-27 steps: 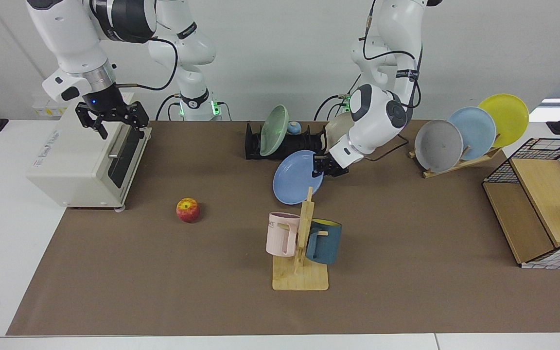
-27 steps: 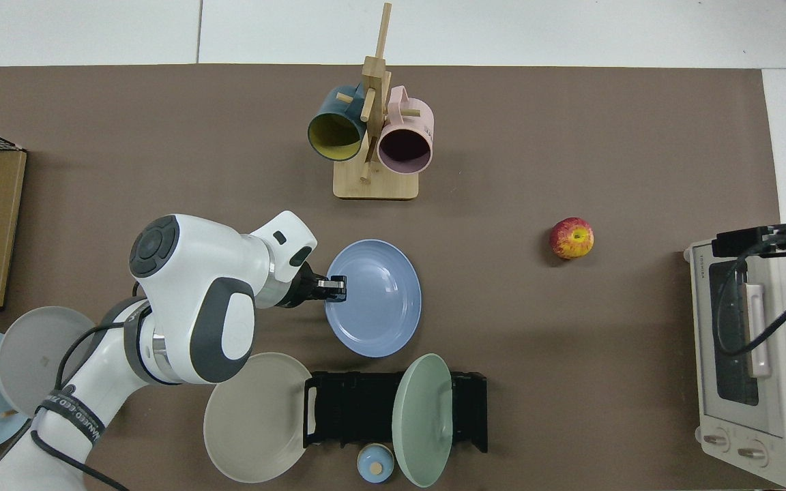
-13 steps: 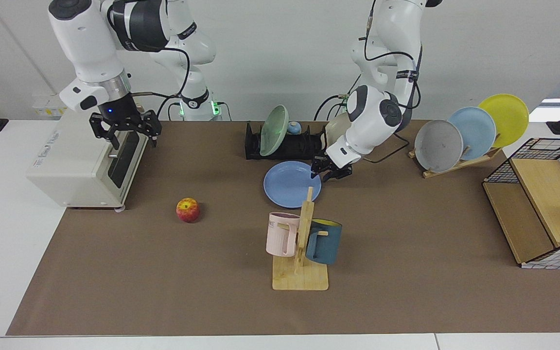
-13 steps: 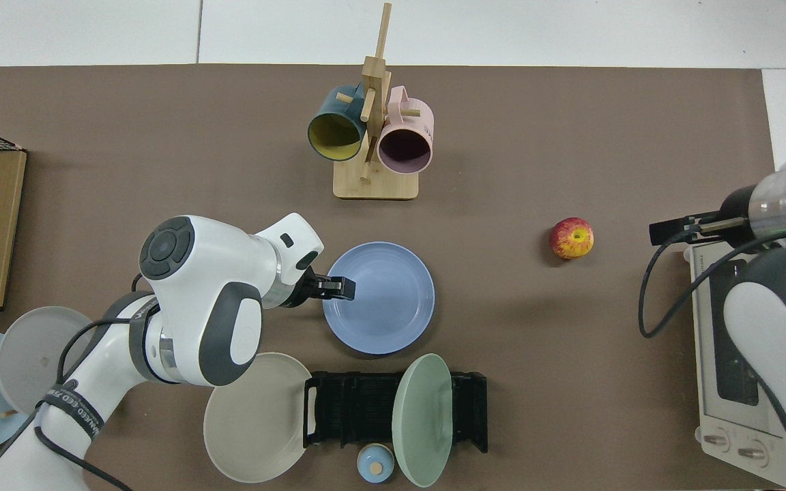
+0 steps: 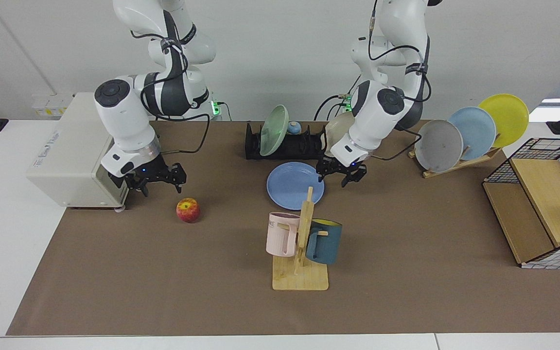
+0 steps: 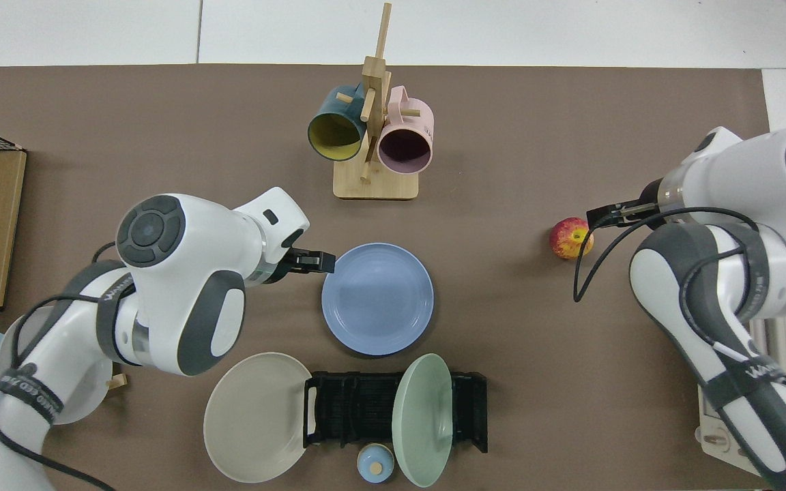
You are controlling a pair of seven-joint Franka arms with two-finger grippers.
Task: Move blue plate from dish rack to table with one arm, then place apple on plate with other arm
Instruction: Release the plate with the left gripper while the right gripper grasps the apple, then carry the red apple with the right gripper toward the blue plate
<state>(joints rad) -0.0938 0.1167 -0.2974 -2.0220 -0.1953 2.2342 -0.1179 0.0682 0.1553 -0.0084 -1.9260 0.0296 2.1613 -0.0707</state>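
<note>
The blue plate (image 5: pixel 293 185) (image 6: pixel 377 299) lies flat on the brown mat of the table (image 5: pixel 406 253), in front of the black dish rack (image 5: pixel 304 144) (image 6: pixel 359 408). My left gripper (image 5: pixel 333 178) (image 6: pixel 316 261) hangs open just off the plate's rim, holding nothing and apart from it. The apple (image 5: pixel 188 210) (image 6: pixel 571 238) sits on the mat near the oven. My right gripper (image 5: pixel 162 184) (image 6: pixel 603 217) is open, well above the mat, close beside the apple on the oven's side and not around it.
A green plate (image 5: pixel 274 130) stands in the dish rack and a beige plate (image 6: pixel 256 416) leans at its end. A wooden mug stand (image 5: pixel 302 243) with two mugs stands just in front of the blue plate. A toaster oven (image 5: pixel 71 155), a wooden plate rack (image 5: pixel 469 131) and a wire basket (image 5: pixel 542 204) line the sides.
The left gripper laid the tilted blue plate flat on the mat, opened and drew back off its rim. The right arm swung down from above the oven to beside the apple.
</note>
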